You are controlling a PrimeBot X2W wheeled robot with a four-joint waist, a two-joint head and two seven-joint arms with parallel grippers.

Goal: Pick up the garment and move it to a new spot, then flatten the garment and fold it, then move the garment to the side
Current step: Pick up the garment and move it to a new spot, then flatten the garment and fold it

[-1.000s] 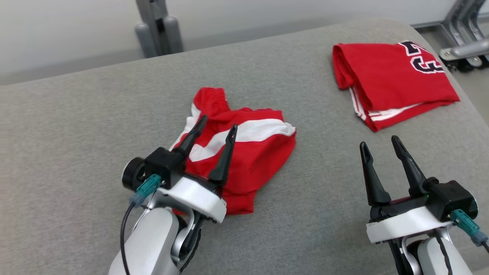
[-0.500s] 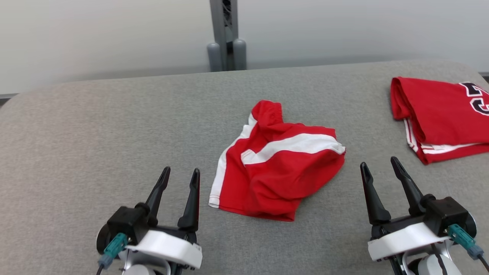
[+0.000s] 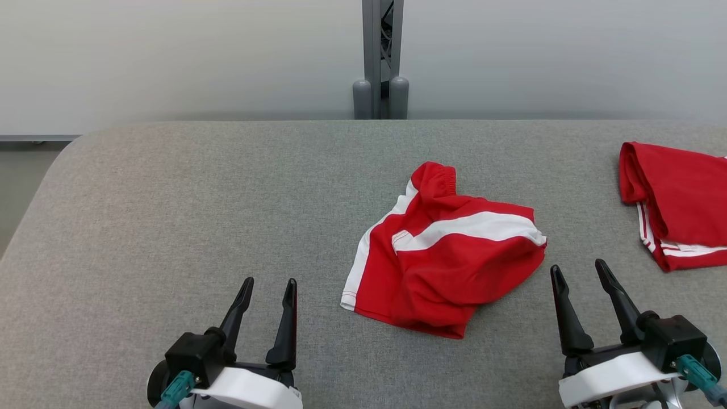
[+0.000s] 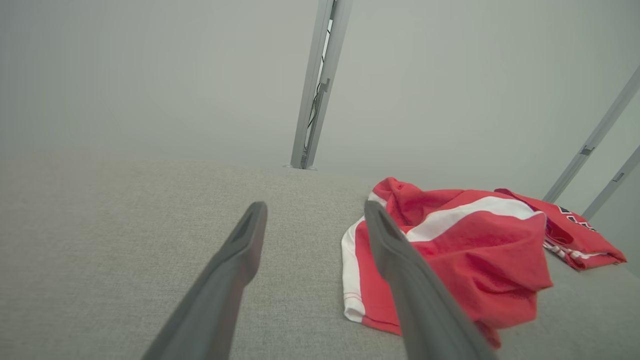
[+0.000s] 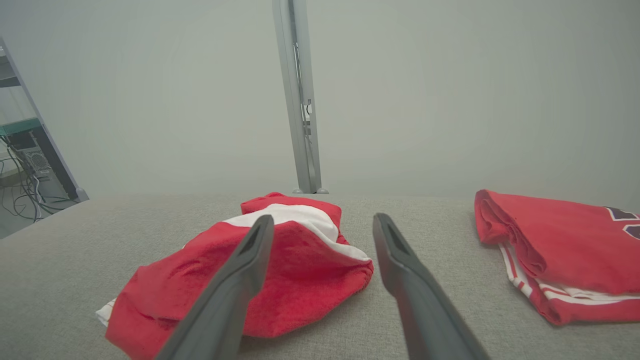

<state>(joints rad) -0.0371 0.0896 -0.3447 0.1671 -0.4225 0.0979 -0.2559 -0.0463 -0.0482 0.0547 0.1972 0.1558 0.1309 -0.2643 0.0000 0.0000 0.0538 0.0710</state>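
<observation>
We see the crumpled red garment (image 3: 448, 255) lying right of centre on the grey surface (image 3: 199, 199). Our left gripper (image 3: 270, 281), lower left, and right gripper (image 3: 577, 266), lower right, both stand released, grasping nothing, clear of the cloth.

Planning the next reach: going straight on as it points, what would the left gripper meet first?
Likely just the grey fabric-covered table: the left gripper aims at bare surface, passing left of the crumpled red-and-white shorts. Its height is unclear.

Left pincer (image 3: 267, 281) and right pincer (image 3: 577, 265) low, apart, fingers forward (both spread, empty).
</observation>
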